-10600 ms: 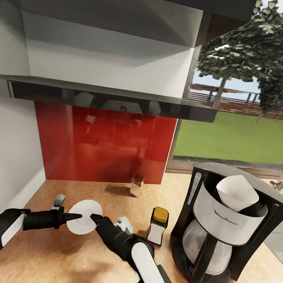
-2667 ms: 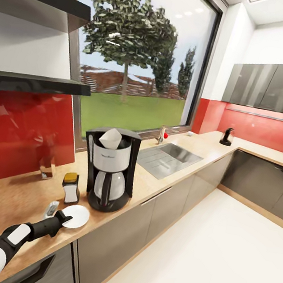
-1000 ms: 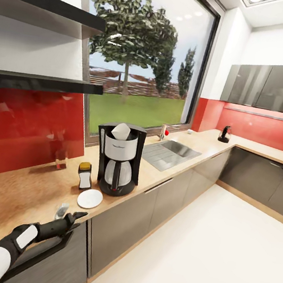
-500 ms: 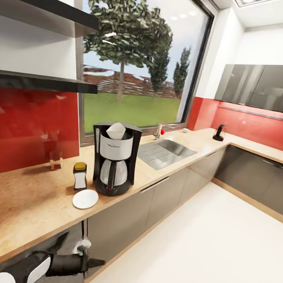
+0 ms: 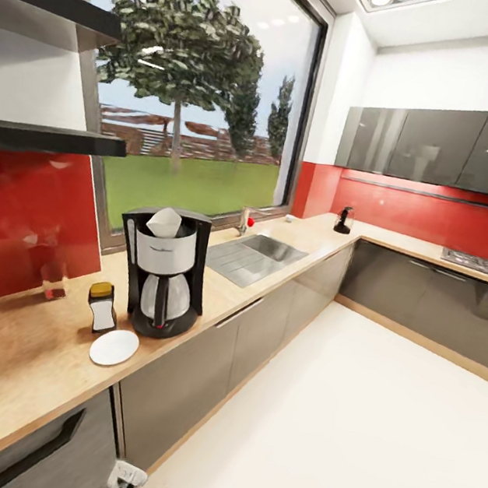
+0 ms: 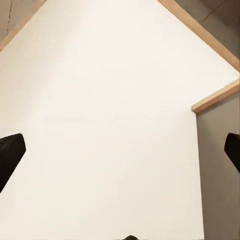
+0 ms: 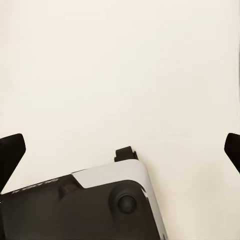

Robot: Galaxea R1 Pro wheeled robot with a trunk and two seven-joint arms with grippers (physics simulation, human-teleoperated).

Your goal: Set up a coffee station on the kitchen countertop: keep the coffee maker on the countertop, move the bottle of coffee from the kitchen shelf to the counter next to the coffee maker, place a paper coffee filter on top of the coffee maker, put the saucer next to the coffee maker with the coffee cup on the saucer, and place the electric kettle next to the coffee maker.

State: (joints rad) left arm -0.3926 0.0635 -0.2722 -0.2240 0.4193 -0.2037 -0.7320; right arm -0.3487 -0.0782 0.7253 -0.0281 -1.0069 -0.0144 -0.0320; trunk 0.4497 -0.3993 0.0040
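Kitchen countertop (image 5: pixel 12 365): the coffee maker (image 5: pixel 162 270) wears a paper filter (image 5: pixel 166 222), with the coffee bottle (image 5: pixel 102 307) and a bare saucer (image 5: pixel 114 347) just beside it. Cup and kettle apparently remain. Both grippers hang over the floor (image 6: pixel 110 115), well apart from these, fingers spread wide, holding nothing.

Head kitchenward; wrists down at floor (image 6: pixel 115 125)

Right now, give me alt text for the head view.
A black coffee maker with a white paper filter on top stands on a wooden countertop, beside a coffee bottle and an empty white saucer.
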